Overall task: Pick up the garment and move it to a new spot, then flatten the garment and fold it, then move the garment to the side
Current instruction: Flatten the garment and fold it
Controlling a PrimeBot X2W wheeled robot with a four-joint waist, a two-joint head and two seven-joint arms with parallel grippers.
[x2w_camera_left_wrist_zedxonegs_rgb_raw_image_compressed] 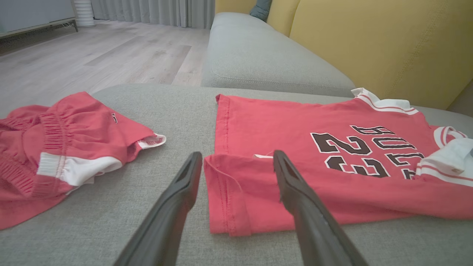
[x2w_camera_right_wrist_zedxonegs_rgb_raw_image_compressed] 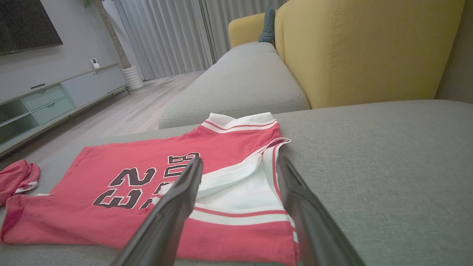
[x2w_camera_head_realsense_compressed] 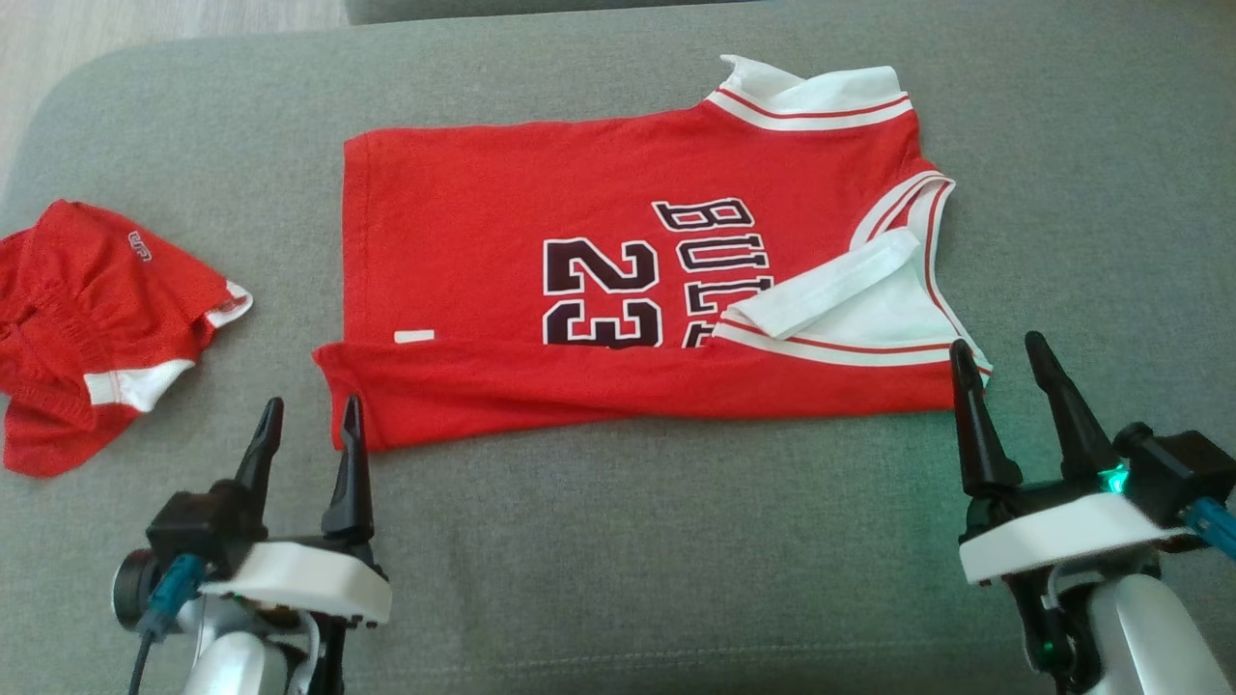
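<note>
The garment (x2w_camera_head_realsense_compressed: 502, 222) is a red jersey with white trim and a black "23". It lies spread on the grey sofa seat (x2w_camera_head_realsense_compressed: 628, 541), its near long edge folded over toward the far side (x2w_camera_left_wrist_zedxonegs_rgb_raw_image_compressed: 258, 199) (x2w_camera_right_wrist_zedxonegs_rgb_raw_image_compressed: 147, 159). My left gripper (x2w_camera_head_realsense_compressed: 309, 425) hovers open just in front of the folded strip's left corner, nothing between its fingers (x2w_camera_left_wrist_zedxonegs_rgb_raw_image_compressed: 236, 162). My right gripper (x2w_camera_head_realsense_compressed: 1004, 352) stands open at the jersey's near right corner, by the white collar area (x2w_camera_right_wrist_zedxonegs_rgb_raw_image_compressed: 238, 164).
Red shorts with white trim (x2w_camera_head_realsense_compressed: 87, 328) lie crumpled at the seat's left (x2w_camera_left_wrist_zedxonegs_rgb_raw_image_compressed: 63, 151). Yellow sofa back cushions (x2w_camera_right_wrist_zedxonegs_rgb_raw_image_compressed: 366, 48) rise behind the seat. A wooden floor (x2w_camera_left_wrist_zedxonegs_rgb_raw_image_compressed: 92, 55) and a low cabinet (x2w_camera_right_wrist_zedxonegs_rgb_raw_image_compressed: 55, 99) lie beyond the left edge.
</note>
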